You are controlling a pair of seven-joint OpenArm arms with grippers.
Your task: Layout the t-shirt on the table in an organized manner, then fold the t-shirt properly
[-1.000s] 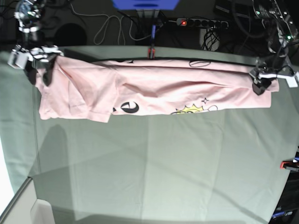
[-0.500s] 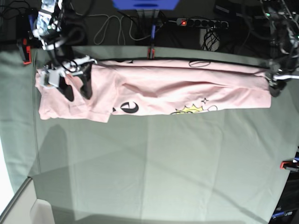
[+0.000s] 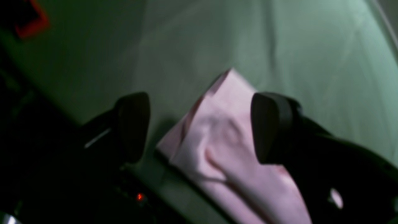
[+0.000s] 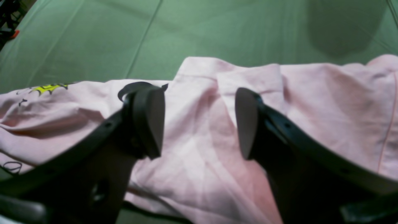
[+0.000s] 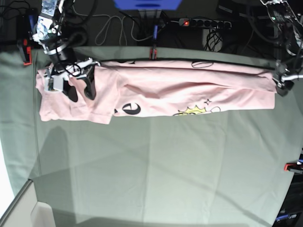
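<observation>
Both end effectors stand released: right end effector over the t-shirt (folded lengthwise along the bench's far edge), left end effector at its corner.

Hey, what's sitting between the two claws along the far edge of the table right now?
The t-shirt spans the stretch between the right claw and the left claw in the base view.

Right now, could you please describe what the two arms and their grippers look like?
Both grippers have black fingers with broad, rounded, matte pads. The right gripper sits below a white and grey wrist, on a dark arm with loose cables. The left gripper looks the same black; its arm is dark with thin cables.
</observation>
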